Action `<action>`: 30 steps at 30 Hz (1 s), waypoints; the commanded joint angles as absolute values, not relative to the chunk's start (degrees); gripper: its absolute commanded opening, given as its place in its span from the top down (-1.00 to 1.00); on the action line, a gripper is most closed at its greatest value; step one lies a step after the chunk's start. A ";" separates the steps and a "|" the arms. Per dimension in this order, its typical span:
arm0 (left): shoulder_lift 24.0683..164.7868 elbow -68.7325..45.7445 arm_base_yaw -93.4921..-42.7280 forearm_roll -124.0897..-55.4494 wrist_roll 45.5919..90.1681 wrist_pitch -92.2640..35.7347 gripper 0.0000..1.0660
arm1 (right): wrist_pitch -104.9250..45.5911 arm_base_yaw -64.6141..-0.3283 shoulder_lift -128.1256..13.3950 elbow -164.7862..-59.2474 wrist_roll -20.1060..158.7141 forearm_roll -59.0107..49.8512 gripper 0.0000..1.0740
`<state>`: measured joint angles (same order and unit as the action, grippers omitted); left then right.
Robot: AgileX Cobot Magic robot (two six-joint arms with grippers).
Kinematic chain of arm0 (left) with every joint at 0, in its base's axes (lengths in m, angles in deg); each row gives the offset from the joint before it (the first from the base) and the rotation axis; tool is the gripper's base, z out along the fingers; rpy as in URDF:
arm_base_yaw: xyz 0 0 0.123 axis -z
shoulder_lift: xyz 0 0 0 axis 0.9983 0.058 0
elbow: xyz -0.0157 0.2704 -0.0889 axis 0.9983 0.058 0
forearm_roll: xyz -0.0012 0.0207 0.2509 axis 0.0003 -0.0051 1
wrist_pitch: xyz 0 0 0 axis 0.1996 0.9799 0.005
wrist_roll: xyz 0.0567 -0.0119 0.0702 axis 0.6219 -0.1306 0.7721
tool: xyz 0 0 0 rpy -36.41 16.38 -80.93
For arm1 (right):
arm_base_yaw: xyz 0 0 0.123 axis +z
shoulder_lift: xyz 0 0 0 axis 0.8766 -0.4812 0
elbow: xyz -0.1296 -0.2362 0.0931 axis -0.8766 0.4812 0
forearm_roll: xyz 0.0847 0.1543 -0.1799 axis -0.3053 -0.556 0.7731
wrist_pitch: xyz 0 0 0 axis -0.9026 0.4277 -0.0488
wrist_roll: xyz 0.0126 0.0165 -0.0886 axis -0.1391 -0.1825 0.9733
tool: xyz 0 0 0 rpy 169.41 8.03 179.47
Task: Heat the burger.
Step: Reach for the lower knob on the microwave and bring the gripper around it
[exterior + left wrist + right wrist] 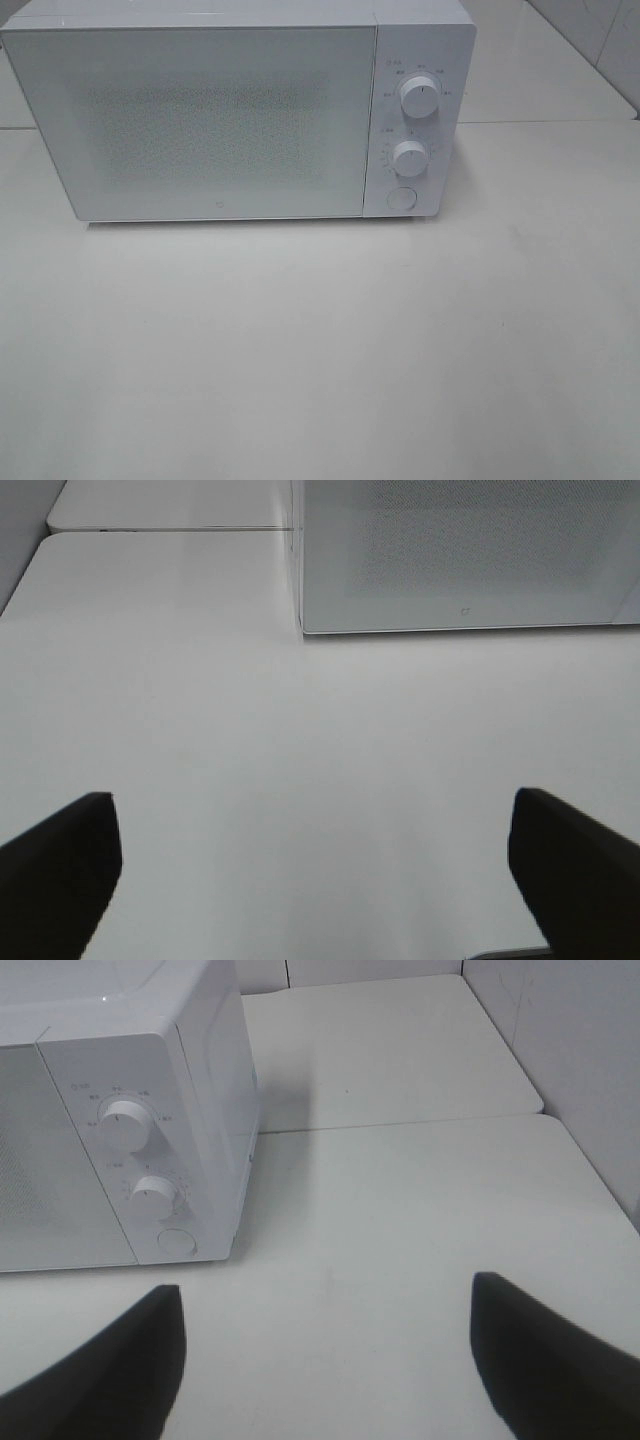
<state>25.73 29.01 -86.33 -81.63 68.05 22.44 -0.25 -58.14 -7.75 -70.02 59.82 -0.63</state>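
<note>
The microwave door (pixel 200 120) hides its inside; dial markings (pixel 397 72) are illegibly small.

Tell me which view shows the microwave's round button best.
Exterior high: the round button faces the camera squarely, under the two knobs. The right wrist view shows it at a slant. The left wrist view catches only the microwave door, no button.

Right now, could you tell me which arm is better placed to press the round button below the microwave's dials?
Probably the right: the right gripper, open, looks at the control panel and its round button. The left gripper faces the door at its other end, away from the controls.
</note>
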 commanded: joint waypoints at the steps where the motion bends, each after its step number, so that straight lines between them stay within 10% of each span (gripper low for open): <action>1: 24.35 29.19 -86.33 -81.69 67.71 21.87 -0.84 | -7.52 -58.43 -9.41 -68.01 59.36 -0.74 -0.42; 30: 24.35 29.19 -86.33 -81.69 67.71 21.87 -0.84 | -59.20 -58.43 -42.58 -57.41 57.47 -0.91 -0.42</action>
<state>25.73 29.01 -86.33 -81.63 68.05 22.38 -54.33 -58.14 -38.97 -57.59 57.24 -1.08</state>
